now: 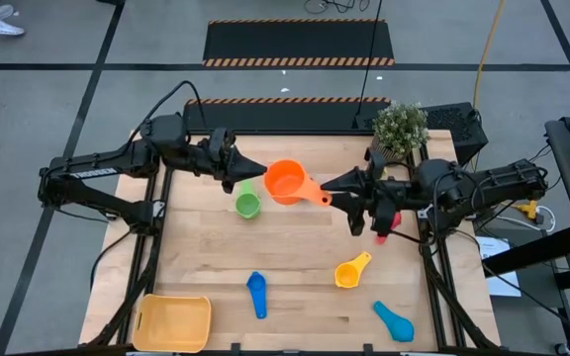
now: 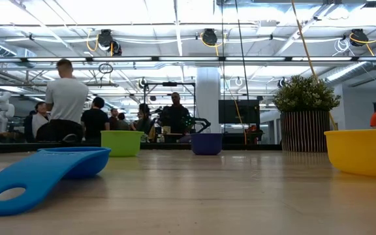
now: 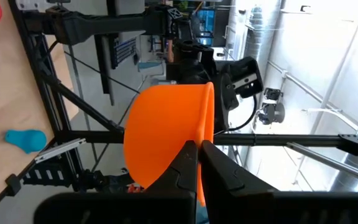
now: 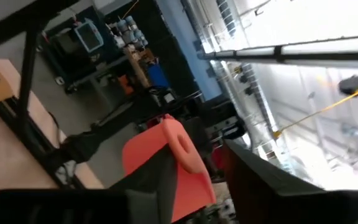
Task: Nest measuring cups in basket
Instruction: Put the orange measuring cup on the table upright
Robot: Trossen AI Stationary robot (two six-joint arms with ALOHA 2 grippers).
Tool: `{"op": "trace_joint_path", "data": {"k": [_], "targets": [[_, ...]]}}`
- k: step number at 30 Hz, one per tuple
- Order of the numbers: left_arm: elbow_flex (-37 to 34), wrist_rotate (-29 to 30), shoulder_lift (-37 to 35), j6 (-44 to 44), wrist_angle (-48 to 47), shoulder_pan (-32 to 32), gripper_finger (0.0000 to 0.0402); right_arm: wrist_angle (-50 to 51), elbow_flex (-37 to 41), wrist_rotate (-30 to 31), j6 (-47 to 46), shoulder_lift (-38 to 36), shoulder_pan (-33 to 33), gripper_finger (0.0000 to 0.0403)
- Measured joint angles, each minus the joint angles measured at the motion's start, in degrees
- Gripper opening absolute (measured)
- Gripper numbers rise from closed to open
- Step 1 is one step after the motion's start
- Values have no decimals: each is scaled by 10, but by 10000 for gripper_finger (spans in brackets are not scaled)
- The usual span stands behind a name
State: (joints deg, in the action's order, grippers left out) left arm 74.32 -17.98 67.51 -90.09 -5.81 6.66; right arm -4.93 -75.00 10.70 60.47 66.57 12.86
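The orange measuring cup (image 1: pixel 285 181) hangs in the air over the table's far middle, upright with its handle (image 1: pixel 319 196) toward the right. My left gripper (image 1: pixel 255 176) is shut on it. My right gripper (image 1: pixel 338 188) is open, and its fingers stand on either side of the handle (image 4: pixel 182 146); I cannot tell whether they touch it. The green cup (image 1: pixel 247 205) stands on the table below the left gripper. The blue (image 1: pixel 256 294), yellow (image 1: pixel 351 270) and light blue (image 1: pixel 394 319) cups lie nearer. The red cup (image 1: pixel 382 233) is partly hidden under the right arm. The yellow-orange basket (image 1: pixel 173 323) sits at the near left corner. My left gripper pinches the orange cup's rim (image 3: pixel 207 118), on the side away from the handle, between its two fingers (image 3: pixel 185 168). One finger is inside the bowl and one outside. The fingers come level from the table's left. The cup is lifted clear, upright.
A potted plant (image 1: pixel 400 127) stands at the far right corner. The low view shows a dark blue cup (image 2: pixel 207 143) standing far back beside the green cup (image 2: pixel 121 142). People stand in the room beyond the table. Bare wood lies in the table's middle.
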Motion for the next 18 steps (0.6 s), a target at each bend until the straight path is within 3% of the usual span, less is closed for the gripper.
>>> {"op": "trace_joint_path", "data": {"k": [5,18], "targets": [[0,-2,0,6,-1,5,3,26,0,3,-93,0,0,170],[-1,0,-16,115,-8,33,2,83,0,132,-296,-7,0,231]]}}
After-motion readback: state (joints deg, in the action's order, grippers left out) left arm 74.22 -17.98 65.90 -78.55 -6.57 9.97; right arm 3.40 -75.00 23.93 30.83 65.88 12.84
